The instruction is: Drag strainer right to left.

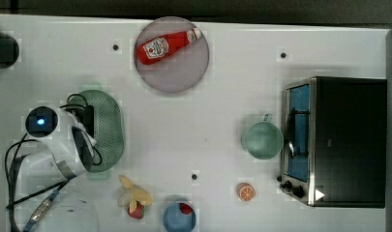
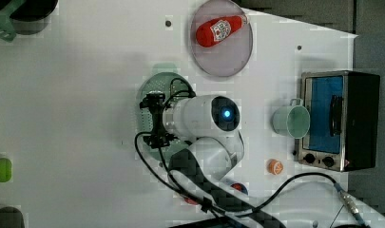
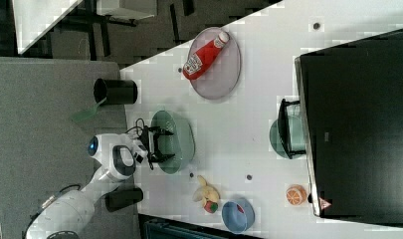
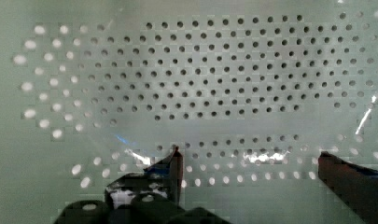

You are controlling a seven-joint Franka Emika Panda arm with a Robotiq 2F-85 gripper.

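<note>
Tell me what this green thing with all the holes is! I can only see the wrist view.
Observer: It's a pale green oval strainer sitting on a white table, near the top view's left edge.
Operator: Is anything else green out there?
Observer: Yes, a round green cup, far off toward the top view's right, beside a toaster oven.
Operator: Is there anything red?
Observer: Yes, a red ketchup bottle lies on a round plate, apart from the strainer and toward the top view's upper edge.
</note>
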